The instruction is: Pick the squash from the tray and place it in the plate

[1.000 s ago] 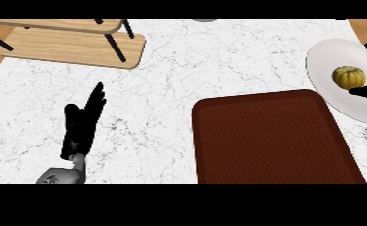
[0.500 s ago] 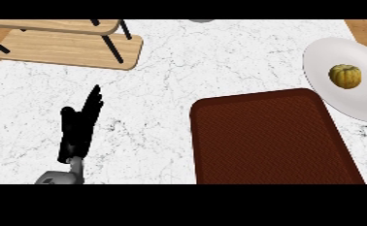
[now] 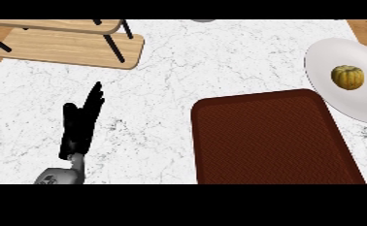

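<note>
Currently the left hand (image 3: 80, 125) rests at lower left on the marble counter (image 3: 179, 74), fingers straight and pressed together, pointing up-view. Squash (image 3: 347, 76) sits on the white plate (image 3: 323, 70), beside the brown tray (image 3: 272, 137).

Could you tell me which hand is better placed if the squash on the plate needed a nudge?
Only the left hand shows, open, far across the counter from the squash on the plate. Probably the right, which is out of view.

No text, labels, brands, nos. or signs are showing readably anywhere in the head view, on any obj or surface.
</note>
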Action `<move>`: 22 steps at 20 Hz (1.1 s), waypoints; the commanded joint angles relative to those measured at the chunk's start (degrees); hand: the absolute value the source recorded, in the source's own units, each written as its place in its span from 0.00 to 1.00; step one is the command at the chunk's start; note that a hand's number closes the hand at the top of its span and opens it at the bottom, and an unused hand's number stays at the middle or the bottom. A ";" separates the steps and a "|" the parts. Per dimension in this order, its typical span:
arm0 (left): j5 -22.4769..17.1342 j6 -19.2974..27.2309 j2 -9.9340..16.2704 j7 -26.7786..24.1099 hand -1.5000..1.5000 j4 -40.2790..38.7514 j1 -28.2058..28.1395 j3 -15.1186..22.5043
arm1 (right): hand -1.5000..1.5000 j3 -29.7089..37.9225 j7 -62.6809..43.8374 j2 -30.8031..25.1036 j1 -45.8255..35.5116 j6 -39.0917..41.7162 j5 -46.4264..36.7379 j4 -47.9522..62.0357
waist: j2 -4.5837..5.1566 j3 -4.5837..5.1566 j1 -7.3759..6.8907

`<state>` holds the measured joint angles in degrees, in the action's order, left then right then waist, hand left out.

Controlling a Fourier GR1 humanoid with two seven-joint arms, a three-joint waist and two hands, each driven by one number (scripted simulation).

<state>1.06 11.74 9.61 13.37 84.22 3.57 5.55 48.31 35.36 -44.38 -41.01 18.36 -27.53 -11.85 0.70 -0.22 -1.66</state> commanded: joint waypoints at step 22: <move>0.02 -2.89 -0.06 -1.40 0.50 0.44 -1.67 -1.96 | 0.00 -4.61 0.11 0.07 3.68 -9.81 0.85 1.26 | 0.08 -0.03 -0.46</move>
<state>1.32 9.52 9.25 12.12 83.57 3.13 3.84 44.40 36.77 -43.01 -37.43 8.89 -26.56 -10.86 0.84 -0.25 -2.01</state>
